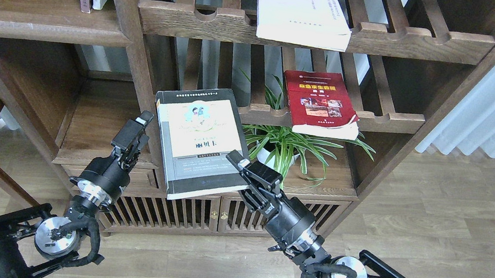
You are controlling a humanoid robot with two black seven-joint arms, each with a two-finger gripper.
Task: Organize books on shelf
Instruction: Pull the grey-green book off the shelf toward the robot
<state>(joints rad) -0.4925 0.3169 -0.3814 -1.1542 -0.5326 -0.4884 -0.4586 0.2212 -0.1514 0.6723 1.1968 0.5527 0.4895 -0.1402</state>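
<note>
Red book [319,101], white book [301,12]

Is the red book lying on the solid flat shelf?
No, the red book lies on a slatted rack, overhanging its notched front rail.

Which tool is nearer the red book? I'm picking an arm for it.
Right. The right tool sits below-left of the red book, at the grey-black book's lower right edge; the left tool is beyond that book's far side.

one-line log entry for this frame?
right gripper: shut on grey-black book | left gripper: beside it | red book, white book: on racks
</note>
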